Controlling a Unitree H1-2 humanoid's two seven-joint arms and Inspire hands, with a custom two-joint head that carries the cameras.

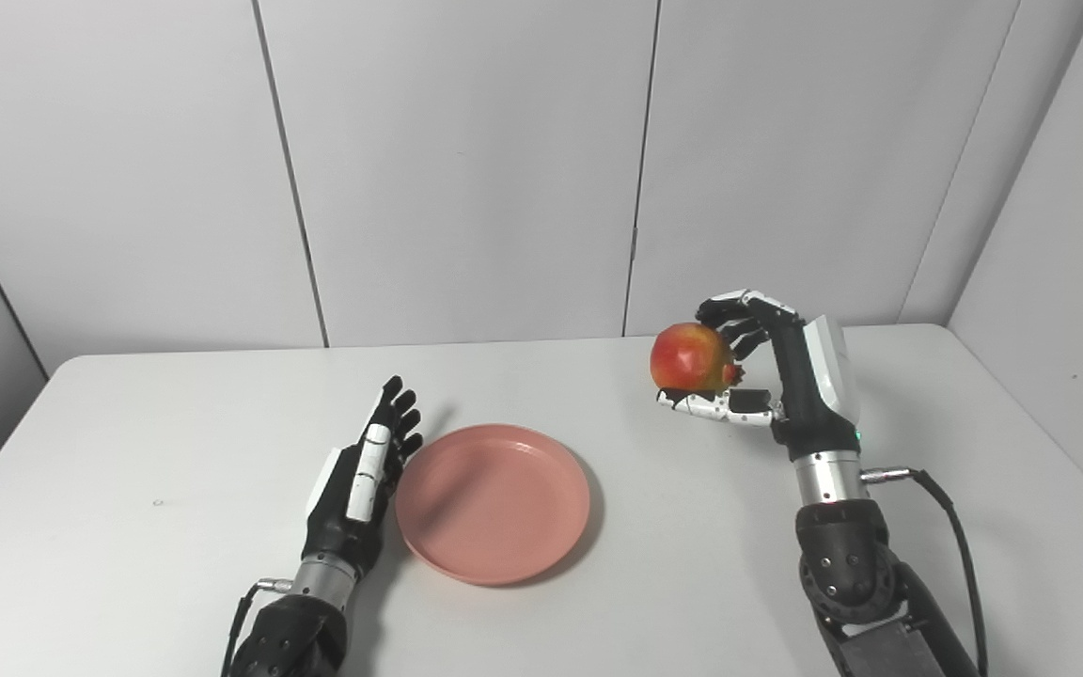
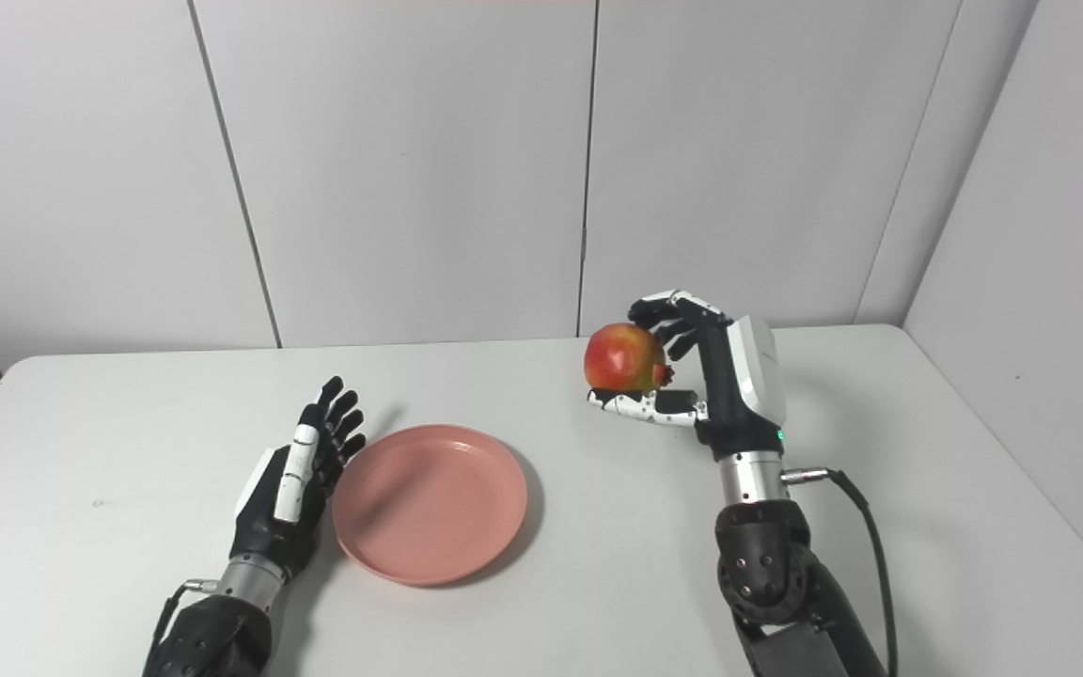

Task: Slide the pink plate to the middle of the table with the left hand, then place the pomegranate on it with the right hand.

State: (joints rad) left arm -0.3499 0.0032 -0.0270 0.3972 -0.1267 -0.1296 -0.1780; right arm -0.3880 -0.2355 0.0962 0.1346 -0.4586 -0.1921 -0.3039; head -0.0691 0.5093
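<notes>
The pink plate (image 1: 493,501) lies flat on the white table (image 1: 128,451), a little left of the middle, with nothing on it. My left hand (image 1: 365,475) rests edge-on against the plate's left rim, fingers straight and apart, holding nothing. A red and yellow pomegranate (image 1: 691,358) is held up above the table, right of the plate and beyond it. My right hand (image 1: 767,371) is shut on the fruit, fingers curled over its top and thumb under it.
Grey wall panels (image 1: 466,169) stand right behind the table's far edge, and a side wall (image 1: 1059,235) closes the right. A black cable (image 1: 955,527) hangs off the right wrist. Bare tabletop lies between the plate and the right arm.
</notes>
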